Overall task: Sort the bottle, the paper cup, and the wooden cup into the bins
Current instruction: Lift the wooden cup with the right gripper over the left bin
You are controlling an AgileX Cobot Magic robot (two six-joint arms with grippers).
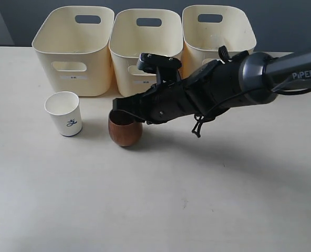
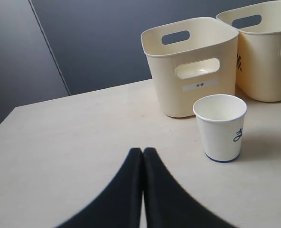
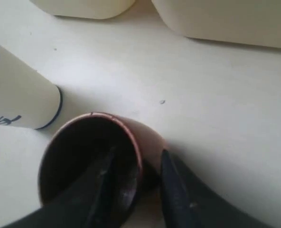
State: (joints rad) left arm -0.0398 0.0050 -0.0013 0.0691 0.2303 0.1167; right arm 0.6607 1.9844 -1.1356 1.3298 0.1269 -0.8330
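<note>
The wooden cup (image 1: 125, 131) stands upright on the table in front of the middle bin (image 1: 147, 52). My right gripper (image 1: 121, 106) reaches across to it and is open, straddling its rim (image 3: 137, 153): one finger is inside the wooden cup (image 3: 152, 137), the other outside its wall with a small gap. The paper cup (image 1: 65, 113) stands upright just left of it, in front of the left bin (image 1: 74, 50). My left gripper (image 2: 143, 150) is shut on nothing, low over the table short of the paper cup (image 2: 221, 126). The bottle is out of view.
The right bin (image 1: 218, 39) stands behind my right arm (image 1: 260, 73). All three bins line the table's far edge. The paper cup (image 3: 17, 95) is nearly a cup's width from the wooden cup. Bare tabletop (image 1: 171, 199) fills the near half.
</note>
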